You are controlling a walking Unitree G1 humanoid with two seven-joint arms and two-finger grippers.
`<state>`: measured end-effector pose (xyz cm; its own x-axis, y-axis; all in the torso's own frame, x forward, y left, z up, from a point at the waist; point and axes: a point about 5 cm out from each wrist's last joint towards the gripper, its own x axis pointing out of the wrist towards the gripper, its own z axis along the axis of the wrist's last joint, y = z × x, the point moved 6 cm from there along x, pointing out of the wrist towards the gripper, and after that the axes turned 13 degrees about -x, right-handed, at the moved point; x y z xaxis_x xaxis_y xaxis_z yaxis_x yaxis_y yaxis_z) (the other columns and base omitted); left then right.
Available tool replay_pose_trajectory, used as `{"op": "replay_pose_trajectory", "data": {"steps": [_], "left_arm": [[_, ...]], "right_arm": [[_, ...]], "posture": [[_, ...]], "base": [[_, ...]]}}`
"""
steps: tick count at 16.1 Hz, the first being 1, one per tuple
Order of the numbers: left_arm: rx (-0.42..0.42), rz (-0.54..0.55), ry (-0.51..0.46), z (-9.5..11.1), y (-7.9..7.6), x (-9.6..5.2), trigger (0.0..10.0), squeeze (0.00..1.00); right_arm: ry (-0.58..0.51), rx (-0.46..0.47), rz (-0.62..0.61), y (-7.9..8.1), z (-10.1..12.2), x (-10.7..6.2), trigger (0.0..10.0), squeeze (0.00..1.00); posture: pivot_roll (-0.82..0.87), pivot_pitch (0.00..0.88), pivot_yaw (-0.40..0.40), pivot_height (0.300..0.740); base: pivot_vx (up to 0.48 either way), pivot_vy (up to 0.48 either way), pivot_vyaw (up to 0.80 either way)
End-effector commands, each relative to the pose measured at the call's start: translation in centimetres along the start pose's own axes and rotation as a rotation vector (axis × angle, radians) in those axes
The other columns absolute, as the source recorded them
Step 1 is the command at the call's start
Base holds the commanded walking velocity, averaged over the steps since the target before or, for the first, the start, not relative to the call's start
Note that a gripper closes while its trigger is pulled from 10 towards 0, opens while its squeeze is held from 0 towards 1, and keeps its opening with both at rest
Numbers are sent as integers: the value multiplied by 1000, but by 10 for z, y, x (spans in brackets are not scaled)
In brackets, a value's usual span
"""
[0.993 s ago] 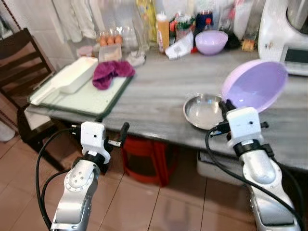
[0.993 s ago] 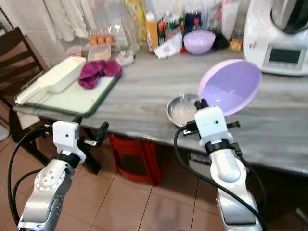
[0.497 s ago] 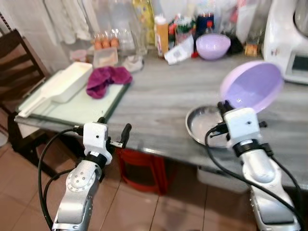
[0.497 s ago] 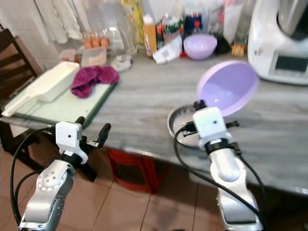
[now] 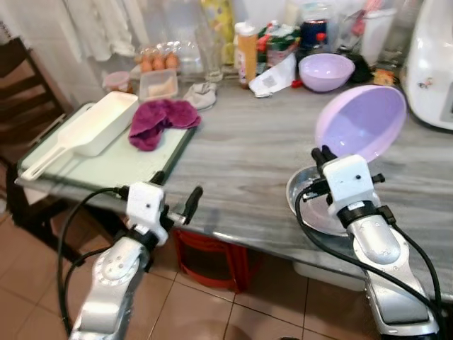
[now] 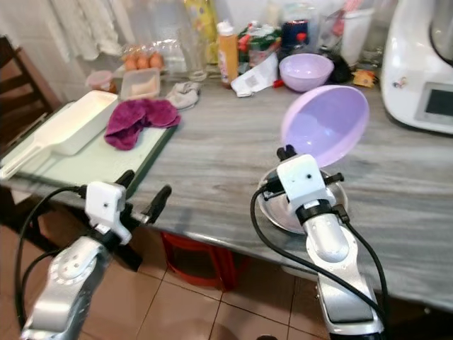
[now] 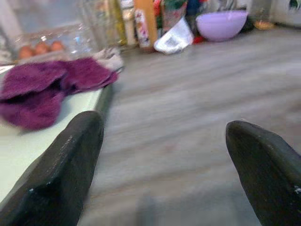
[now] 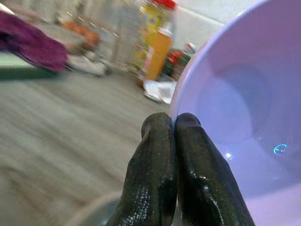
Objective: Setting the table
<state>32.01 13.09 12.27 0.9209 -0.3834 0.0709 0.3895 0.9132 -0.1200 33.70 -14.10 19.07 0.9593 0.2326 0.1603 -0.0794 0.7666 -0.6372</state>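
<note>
The right gripper (image 5: pixel 325 153) was pinched tight on the rim of a large purple bowl (image 5: pixel 361 123), its two black fingers (image 8: pixel 162 169) pressed together with the bowl's edge between them. The bowl was tilted up on its side, its hollow facing the robot, and it hung just above a shallow metal dish (image 6: pixel 272 209) that sat near the front edge of the grey wooden table (image 5: pixel 241 149).

The left gripper (image 5: pixel 177 195) was held low at the table's front edge, beside the corner of a pale green board (image 5: pixel 120 159). Its fingers (image 7: pixel 70 165) were spread wide apart and held nothing — the wrist view looked between them across bare tabletop.

On the green board lay a crumpled purple cloth (image 5: pixel 157 119) and a long white tray (image 5: pixel 95 124). Along the back of the table stood a second, smaller purple bowl (image 5: pixel 325 71), upright, an orange bottle (image 5: pixel 247 44), a box of eggs (image 5: pixel 158 60) and a small lidded container (image 5: pixel 158 85). A white kitchen machine (image 6: pixel 425 71) stood at the table's right end, and a dark wooden chair (image 5: pixel 21 92) stood at the left.
</note>
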Motion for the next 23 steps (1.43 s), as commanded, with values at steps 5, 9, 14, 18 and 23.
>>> {"op": "replay_pose_trajectory", "data": {"steps": [5, 9, 14, 18, 23], "left_arm": [[21, -42, 13, -3, -3, -7, 10000, 0], [12, -62, 21, -6, -10, -6, 10000, 0], [0, -61, 19, -6, -11, -3, 10000, 0], [-39, -129, -9, 0, -23, -4, 10000, 0], [-34, -180, 7, -2, -30, -2, 10000, 0]], "right_arm": [[-60, 48, 225, 28, 16, 11, 10000, 0], [-114, -10, 326, 39, 29, 24, 10000, 0], [-128, -74, 438, 49, 35, 42, 10000, 0], [-74, 23, 469, 49, 27, 43, 10000, 0], [-27, 48, 612, 49, 25, 43, 10000, 0]], "posture": [[-162, 100, 62, 740], [-165, 100, 56, 740], [-157, 95, 53, 740], [-159, 103, 55, 740], [-176, 108, 67, 740]], "base": [[0, 0, 0], [0, 0, 0], [0, 0, 0], [0, 0, 0], [0, 0, 0]]}}
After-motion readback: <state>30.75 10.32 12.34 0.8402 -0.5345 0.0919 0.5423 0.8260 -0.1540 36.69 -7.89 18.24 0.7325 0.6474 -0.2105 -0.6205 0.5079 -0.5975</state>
